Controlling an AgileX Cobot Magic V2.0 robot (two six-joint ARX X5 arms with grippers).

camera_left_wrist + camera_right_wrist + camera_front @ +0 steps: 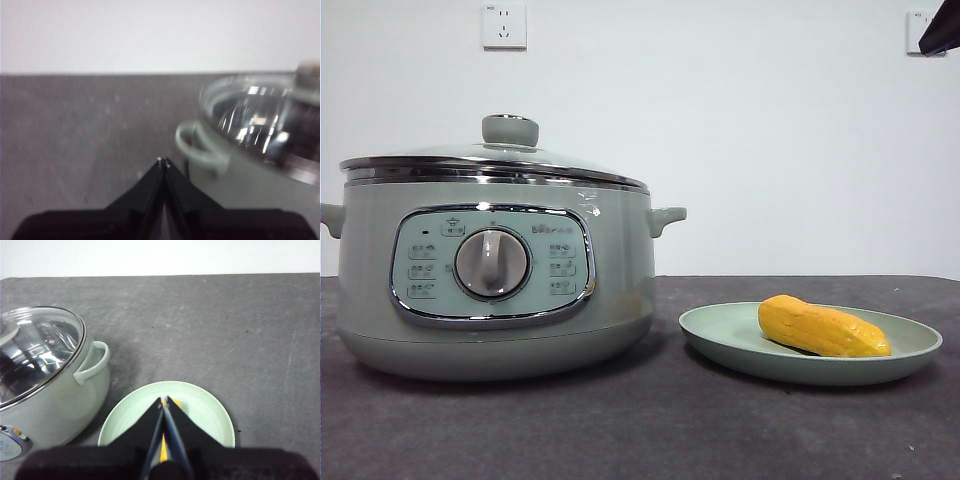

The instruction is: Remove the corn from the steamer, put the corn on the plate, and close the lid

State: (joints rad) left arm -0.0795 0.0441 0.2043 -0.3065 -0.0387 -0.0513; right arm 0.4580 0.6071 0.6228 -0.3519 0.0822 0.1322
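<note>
Now corn [823,327] on plate [720,330] (steamer [490,300] lidded)

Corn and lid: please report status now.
Both grippers shut, empty, clear. Corn lies on plate. Lid sits closed on steamer. Nothing in the way.

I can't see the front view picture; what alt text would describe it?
A yellow-orange corn lies on a pale green plate on a dark table, beside a large sage-green steamer with its glass lid closed. A black arm tip shows in the top corner.
</note>
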